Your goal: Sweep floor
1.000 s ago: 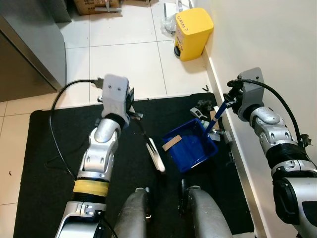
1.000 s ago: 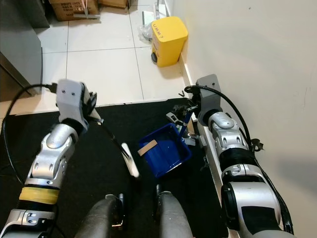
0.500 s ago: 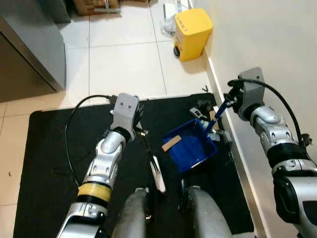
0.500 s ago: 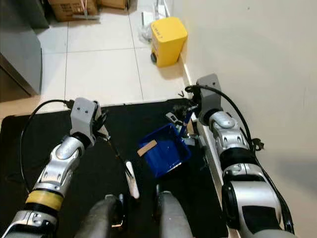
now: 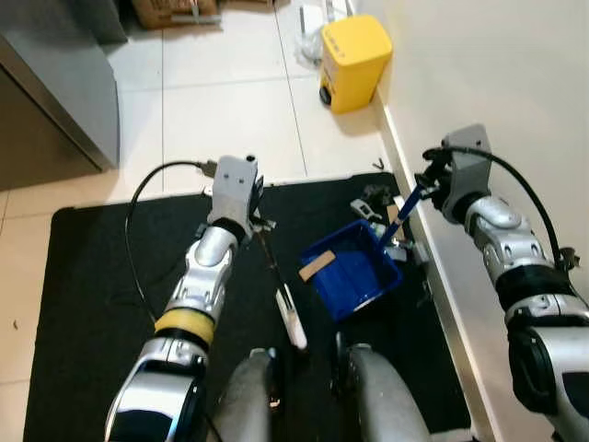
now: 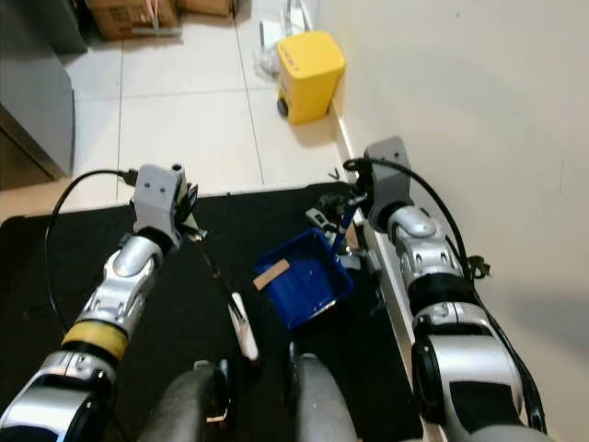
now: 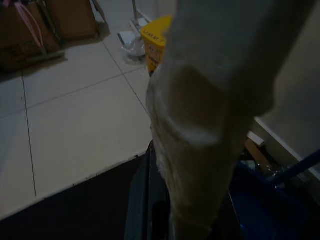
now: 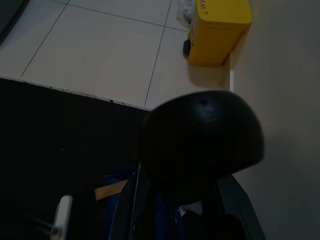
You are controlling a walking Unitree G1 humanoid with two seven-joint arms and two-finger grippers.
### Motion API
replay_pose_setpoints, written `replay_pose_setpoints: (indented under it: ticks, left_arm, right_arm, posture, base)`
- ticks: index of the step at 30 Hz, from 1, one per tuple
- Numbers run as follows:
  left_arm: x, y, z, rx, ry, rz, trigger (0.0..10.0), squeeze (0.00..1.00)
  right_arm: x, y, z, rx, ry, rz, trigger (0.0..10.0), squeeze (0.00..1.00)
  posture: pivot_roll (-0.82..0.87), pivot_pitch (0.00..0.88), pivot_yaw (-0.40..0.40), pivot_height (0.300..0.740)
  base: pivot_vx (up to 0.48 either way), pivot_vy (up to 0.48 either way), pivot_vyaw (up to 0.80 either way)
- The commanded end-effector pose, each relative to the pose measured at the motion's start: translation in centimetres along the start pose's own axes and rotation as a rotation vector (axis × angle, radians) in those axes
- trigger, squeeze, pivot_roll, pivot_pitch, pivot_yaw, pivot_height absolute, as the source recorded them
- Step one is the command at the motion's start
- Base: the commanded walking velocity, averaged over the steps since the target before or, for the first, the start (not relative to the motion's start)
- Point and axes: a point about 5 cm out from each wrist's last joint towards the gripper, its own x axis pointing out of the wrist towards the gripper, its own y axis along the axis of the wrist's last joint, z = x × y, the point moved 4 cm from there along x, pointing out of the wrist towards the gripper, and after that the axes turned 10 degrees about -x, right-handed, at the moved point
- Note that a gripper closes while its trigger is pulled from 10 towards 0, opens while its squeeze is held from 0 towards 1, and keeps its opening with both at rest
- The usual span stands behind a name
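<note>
Near the right edge of the black mat, close to the wall's baseboard, a blue dustpan sits tilted with a strip of brown cardboard lying on its near-left rim. Its blue handle rises toward the right gripper, which is clenched around the black knob at the handle's top; in the right wrist view that knob hides most of the fingers. Small bits of debris lie on the mat just beyond the dustpan, by the far right corner. The left gripper hovers over the middle of the mat's far half, grasping the thin dark stick of a small broom whose pale head reaches down to the mat beside the dustpan's left side. Beyond the mat's far edge, on the pale tiled floor, a yellow bin stands against the wall.
</note>
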Motion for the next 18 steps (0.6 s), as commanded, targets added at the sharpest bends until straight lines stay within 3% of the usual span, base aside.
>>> replay_pose_setpoints:
  ticks: [1,9,18]
  left_arm:
    - [0.1,-0.9,0.7,-0.007,-0.011,-0.016,10.0,0.0]
    - [1.0,-1.2,1.7,-0.148,-0.055,-0.039,10.0,0.0]
    - [2.3,0.5,3.0,-0.137,-0.09,0.011,10.0,0.0]
  right_arm:
    - [-0.3,-2.5,-1.3,0.066,0.049,-0.071,10.0,0.0]
    - [-0.5,-2.5,-1.1,0.069,0.043,-0.068,10.0,0.0]
    - [-0.5,-2.3,-0.9,0.067,0.04,-0.06,10.0,0.0]
  posture:
    - [-0.1,0.305,-0.048,0.74]
    - [-0.11,0.309,-0.044,0.74]
    - [-0.13,0.31,-0.042,0.74]
  base:
    - [0.0,0.0,0.0]
    - [0.0,0.0,0.0]
    - [0.0,0.0,0.0]
